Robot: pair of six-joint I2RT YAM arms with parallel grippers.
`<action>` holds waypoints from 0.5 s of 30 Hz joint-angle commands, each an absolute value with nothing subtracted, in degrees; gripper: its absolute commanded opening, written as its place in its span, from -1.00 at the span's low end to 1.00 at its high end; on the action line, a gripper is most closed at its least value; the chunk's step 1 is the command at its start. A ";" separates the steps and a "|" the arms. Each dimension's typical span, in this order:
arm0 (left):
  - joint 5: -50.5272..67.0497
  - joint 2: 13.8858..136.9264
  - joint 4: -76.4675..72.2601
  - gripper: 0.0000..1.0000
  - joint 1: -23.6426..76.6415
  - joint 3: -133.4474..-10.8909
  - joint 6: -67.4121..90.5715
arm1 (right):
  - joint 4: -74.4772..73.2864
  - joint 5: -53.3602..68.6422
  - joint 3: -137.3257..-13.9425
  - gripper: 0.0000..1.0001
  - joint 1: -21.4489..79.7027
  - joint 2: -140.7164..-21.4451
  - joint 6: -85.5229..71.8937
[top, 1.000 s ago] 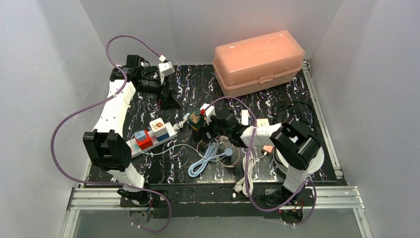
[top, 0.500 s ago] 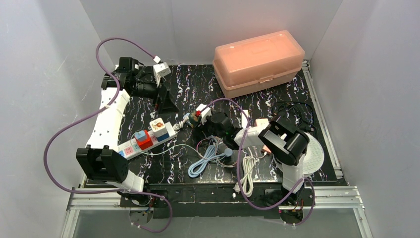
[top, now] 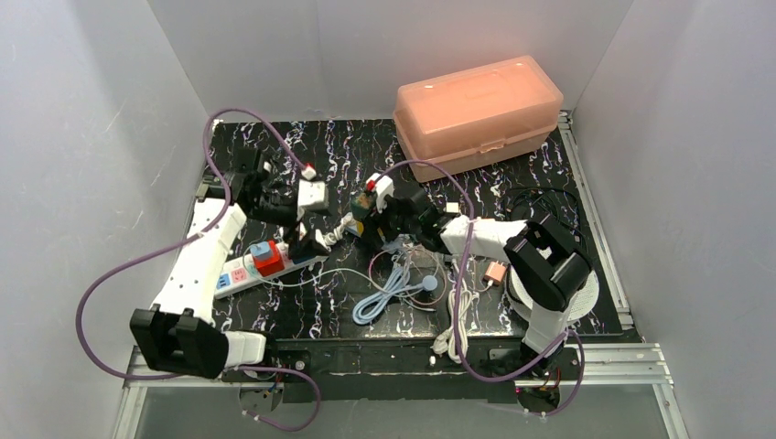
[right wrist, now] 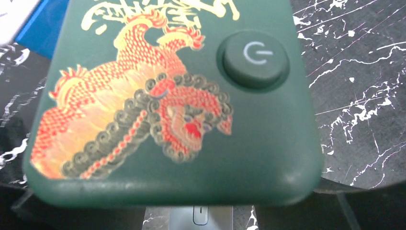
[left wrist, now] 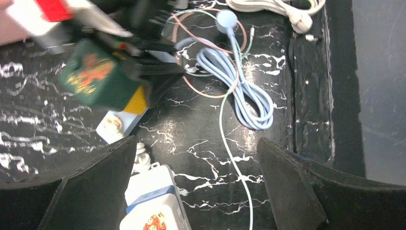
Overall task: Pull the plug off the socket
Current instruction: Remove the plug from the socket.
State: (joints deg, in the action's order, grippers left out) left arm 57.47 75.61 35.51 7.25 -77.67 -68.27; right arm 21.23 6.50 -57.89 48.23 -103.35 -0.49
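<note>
White plug (left wrist: 115, 127) lies at mid-table against the yellow face of a green dragon-printed socket cube (left wrist: 98, 79); whether it is seated there cannot be told. Right gripper (top: 375, 219), its arm stretched low and leftward over the black marbled table (top: 540, 174), has its jaws closed on the tilted cube. Left gripper (left wrist: 194, 143), jaws spread wide and holding nothing, hangs just left of the plug, arm reaching forward, wrist bent inward. Below it a power strip (top: 240, 272) carries a red adapter (top: 267, 262) and a blue-and-white adapter (left wrist: 153, 208). A coiled pale-blue cable (left wrist: 244, 86) lies near, and a pink lidded box (top: 476, 110) sits well behind.
</note>
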 commanded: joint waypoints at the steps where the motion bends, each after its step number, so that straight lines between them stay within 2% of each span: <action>1: 57.65 71.07 39.65 0.96 10.62 -71.15 -81.63 | 18.04 16.60 -66.70 -0.97 45.46 -97.16 -7.15; 9: 49.95 66.97 25.13 0.96 17.67 -57.89 -80.11 | 16.90 17.43 -67.09 -0.97 45.44 -93.62 -10.04; 15: 40.89 68.24 1.74 0.96 21.87 -47.16 -73.98 | 12.40 14.68 -68.98 -0.97 46.75 -92.26 -11.68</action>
State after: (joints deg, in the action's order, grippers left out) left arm 46.19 67.68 14.83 19.84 -52.42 -76.86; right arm 5.34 12.62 -62.24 45.76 -98.96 -8.08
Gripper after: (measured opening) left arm 0.981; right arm 0.741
